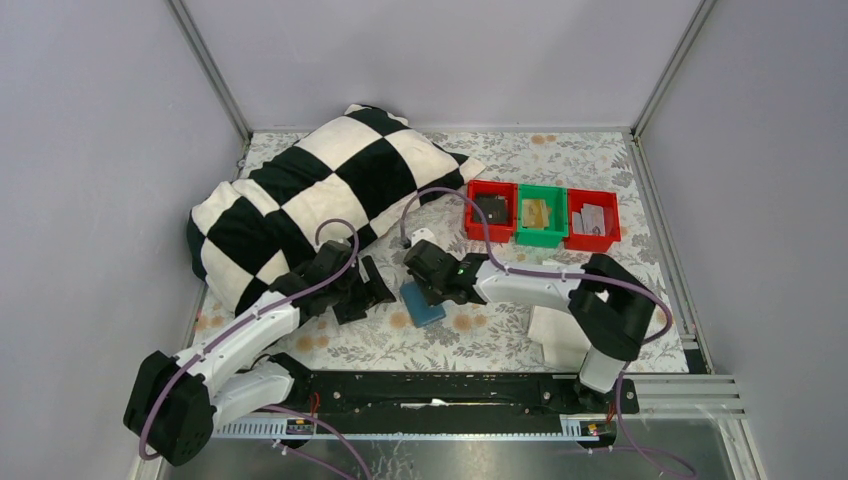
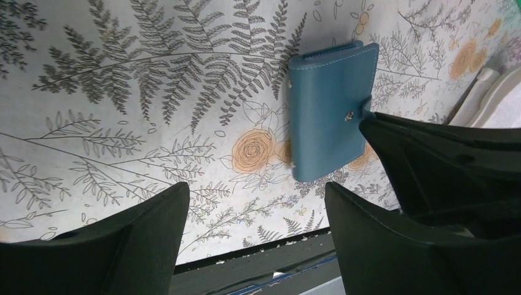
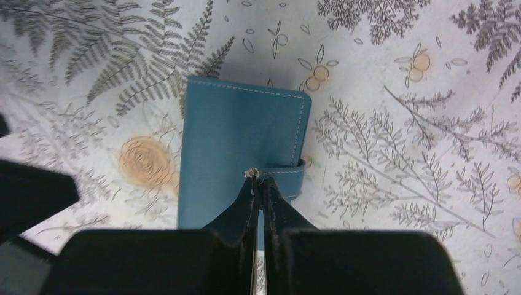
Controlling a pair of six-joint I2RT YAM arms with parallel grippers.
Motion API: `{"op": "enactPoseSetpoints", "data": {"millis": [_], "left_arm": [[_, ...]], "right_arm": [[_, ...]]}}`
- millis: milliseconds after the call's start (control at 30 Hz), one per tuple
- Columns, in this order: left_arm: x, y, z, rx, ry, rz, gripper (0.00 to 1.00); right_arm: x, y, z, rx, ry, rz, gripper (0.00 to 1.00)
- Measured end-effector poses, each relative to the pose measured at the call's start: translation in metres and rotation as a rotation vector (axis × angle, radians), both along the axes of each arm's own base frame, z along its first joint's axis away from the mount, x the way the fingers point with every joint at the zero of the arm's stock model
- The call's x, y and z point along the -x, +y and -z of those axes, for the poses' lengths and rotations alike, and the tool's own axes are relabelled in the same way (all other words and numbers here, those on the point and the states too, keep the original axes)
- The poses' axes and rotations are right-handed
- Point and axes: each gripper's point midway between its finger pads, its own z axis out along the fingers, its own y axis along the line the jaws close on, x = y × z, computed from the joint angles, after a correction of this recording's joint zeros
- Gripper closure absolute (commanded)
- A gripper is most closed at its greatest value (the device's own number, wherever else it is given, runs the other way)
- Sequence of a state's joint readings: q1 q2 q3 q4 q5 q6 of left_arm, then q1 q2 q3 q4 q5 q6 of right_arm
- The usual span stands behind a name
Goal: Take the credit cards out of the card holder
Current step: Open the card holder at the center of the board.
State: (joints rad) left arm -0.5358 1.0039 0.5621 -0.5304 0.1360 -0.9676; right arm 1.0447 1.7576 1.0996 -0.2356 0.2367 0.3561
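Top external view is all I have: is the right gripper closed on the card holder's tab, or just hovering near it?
Observer: The right gripper is shut, tips at the stud of the snap tab; whether it pinches the tab, I cannot tell.
Operator: Is the holder open?
Observer: No, the card holder lies closed, tab wrapped over its edge.
Operator: And the left gripper?
Observer: The left gripper is open; the holder lies beyond its fingers, not between them.

Far end of card holder [image 3: 236, 135] behind right hand [image 3: 258, 184]; green bin [image 1: 541, 241] contents indistinct
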Motion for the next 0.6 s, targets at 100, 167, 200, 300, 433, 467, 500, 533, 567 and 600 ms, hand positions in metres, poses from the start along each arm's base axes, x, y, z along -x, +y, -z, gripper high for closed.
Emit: {"op": "enactPoseSetpoints", "data": {"millis": [100, 167, 200, 300, 433, 467, 500, 533, 567, 600], "left_arm": [[0.002, -0.005, 0.003, -0.002, 0.006, 0.022, 0.14], [0.005, -0.008, 0.006, -0.007, 0.017, 0.038, 0.14], [0.005, -0.01, 0.008, -0.008, 0.022, 0.045, 0.14], [0.007, -0.013, 0.01, -0.009, 0.029, 0.058, 0.14], [0.007, -0.012, 0.01, -0.014, 0.026, 0.066, 0.14], [0.007, -0.012, 0.01, -0.017, 0.023, 0.071, 0.14], [0.005, -0.012, 0.008, -0.021, 0.017, 0.076, 0.13], [0.004, -0.013, 0.006, -0.024, 0.013, 0.079, 0.13], [0.002, -0.013, 0.004, -0.029, 0.007, 0.082, 0.12], [-0.001, -0.013, 0.001, -0.037, 0.0, 0.084, 0.12]], "right_arm": [[0.008, -0.004, -0.013, -0.054, 0.029, 0.022, 1.0], [0.011, -0.005, -0.026, -0.104, 0.04, 0.043, 1.0], [0.012, -0.006, -0.033, -0.131, 0.042, 0.057, 1.0], [0.01, -0.012, -0.053, -0.2, 0.036, 0.096, 1.0], [0.011, -0.022, -0.078, -0.284, 0.023, 0.139, 1.0], [0.011, -0.023, -0.084, -0.303, 0.019, 0.144, 1.0], [0.012, -0.023, -0.09, -0.322, 0.017, 0.146, 1.0], [0.012, -0.023, -0.094, -0.334, 0.015, 0.147, 1.0], [0.013, -0.023, -0.097, -0.341, 0.012, 0.147, 1.0], [0.013, -0.024, -0.098, -0.344, 0.011, 0.149, 1.0]]}}
